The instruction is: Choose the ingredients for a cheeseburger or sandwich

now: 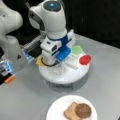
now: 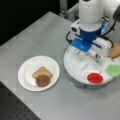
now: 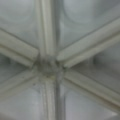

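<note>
Hovering end effector point(image 2: 86, 51) over divided tray point(image 2: 75, 68) hub; opening: cannot tell; holding nothing. Resting on plate point(image 1: 56, 108): toast slice point(image 1: 70, 111), patty point(image 1: 83, 110) overlapping. Waiting in tray: tomato point(image 2: 95, 78), lettuce point(image 2: 113, 70). Advisable: centring over one compartment, clearing dividers.

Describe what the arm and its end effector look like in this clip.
The arm is glossy white with rounded joint housings and a glowing blue light on its top cap. Blue parts sit at the wrist. The end effector is a white gripper with blue finger plates; dark cables loop beside it.
</note>
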Tool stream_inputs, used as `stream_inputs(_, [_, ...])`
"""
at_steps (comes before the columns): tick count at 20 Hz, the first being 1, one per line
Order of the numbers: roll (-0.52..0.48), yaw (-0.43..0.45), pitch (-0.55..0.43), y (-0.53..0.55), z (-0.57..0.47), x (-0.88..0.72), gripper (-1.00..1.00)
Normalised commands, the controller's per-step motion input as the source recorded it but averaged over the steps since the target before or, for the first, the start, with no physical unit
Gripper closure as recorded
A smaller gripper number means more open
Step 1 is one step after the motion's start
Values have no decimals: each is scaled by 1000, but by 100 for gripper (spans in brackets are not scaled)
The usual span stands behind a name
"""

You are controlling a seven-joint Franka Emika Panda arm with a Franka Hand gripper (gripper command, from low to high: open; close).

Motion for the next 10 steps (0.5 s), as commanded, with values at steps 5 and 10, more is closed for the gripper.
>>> stream_inputs(5, [-123, 25, -46, 50, -109, 136, -100])
stream_inputs(10, [-158, 127, -23, -67, -108, 44, -100])
